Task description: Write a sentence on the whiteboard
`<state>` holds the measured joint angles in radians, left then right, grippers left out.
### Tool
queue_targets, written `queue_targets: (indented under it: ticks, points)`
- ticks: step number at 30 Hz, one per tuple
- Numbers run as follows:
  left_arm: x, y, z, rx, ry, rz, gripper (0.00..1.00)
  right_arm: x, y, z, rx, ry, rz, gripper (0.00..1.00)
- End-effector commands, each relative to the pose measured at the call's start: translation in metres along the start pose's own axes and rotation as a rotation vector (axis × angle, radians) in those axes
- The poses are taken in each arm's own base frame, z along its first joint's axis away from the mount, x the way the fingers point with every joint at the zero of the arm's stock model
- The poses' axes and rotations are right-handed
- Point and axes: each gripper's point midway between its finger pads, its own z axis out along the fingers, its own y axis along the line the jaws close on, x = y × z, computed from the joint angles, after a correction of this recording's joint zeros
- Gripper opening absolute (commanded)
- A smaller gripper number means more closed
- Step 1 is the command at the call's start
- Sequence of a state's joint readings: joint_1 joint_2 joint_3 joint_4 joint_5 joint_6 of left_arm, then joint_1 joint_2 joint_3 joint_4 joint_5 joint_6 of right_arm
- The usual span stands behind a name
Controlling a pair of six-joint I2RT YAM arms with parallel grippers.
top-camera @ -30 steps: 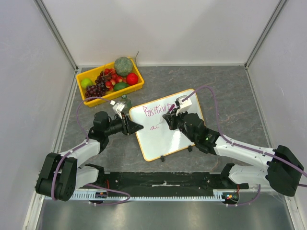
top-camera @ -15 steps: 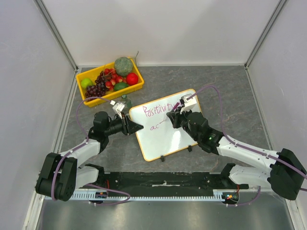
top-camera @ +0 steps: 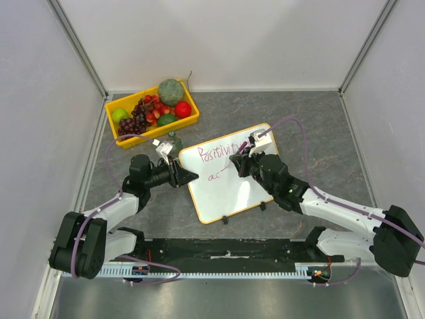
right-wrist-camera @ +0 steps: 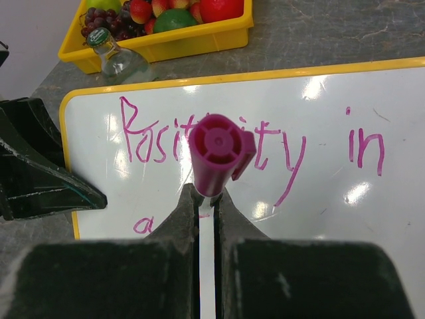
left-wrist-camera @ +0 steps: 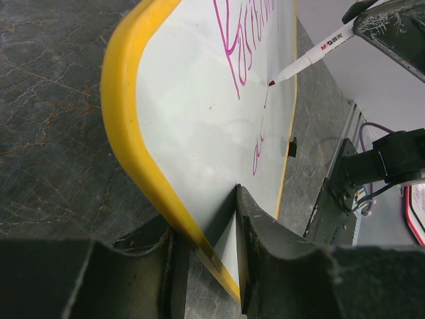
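Observation:
The whiteboard [top-camera: 229,196] with its yellow frame lies in the middle of the table. The sentence [top-camera: 216,153] in pink reads "Positivity in", with "ac" [top-camera: 214,177] below it. My left gripper [top-camera: 192,176] is shut on the board's left edge; in the left wrist view its fingers [left-wrist-camera: 259,226] pinch the frame of the whiteboard [left-wrist-camera: 192,106]. My right gripper [top-camera: 238,163] is shut on a pink marker [right-wrist-camera: 216,153] held over the whiteboard [right-wrist-camera: 319,212]. In the left wrist view the marker [left-wrist-camera: 312,56] has its tip at the board, at the end of a thin stroke after "ac".
A yellow tray [top-camera: 159,129] of fruit stands at the back left and also shows in the right wrist view [right-wrist-camera: 199,36]. A small glass bottle [top-camera: 172,141] with a green cap stands between the tray and the board. Grey walls close in the left, right and back.
My right gripper has moved a little to the right and away from me with the marker, leaving a thin stroke after "ac". The left arm and the board have not moved.

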<state>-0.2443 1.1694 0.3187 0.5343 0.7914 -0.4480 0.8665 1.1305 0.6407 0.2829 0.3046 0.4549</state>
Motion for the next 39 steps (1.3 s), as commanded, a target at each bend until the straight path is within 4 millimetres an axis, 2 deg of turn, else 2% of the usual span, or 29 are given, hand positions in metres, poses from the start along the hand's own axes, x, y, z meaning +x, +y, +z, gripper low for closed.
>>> queue_targets:
  ticks: [1, 11, 30, 39]
  points:
    - [0.006, 0.005, 0.003, -0.011, 0.026, 0.052, 0.02, -0.033, 0.014, 0.007, -0.035, -0.080, 0.038, 0.00]
    - [0.006, 0.006, 0.003, -0.012, 0.026, 0.051, 0.02, -0.021, 0.010, 0.011, -0.027, -0.061, 0.038, 0.00]
    - [0.007, 0.005, 0.003, -0.011, 0.027, 0.051, 0.02, 0.020, -0.001, -0.007, -0.034, 0.030, 0.047, 0.00]
    - [0.007, 0.005, 0.003, -0.011, 0.027, 0.050, 0.02, 0.029, -0.007, -0.012, -0.022, 0.046, 0.046, 0.00]
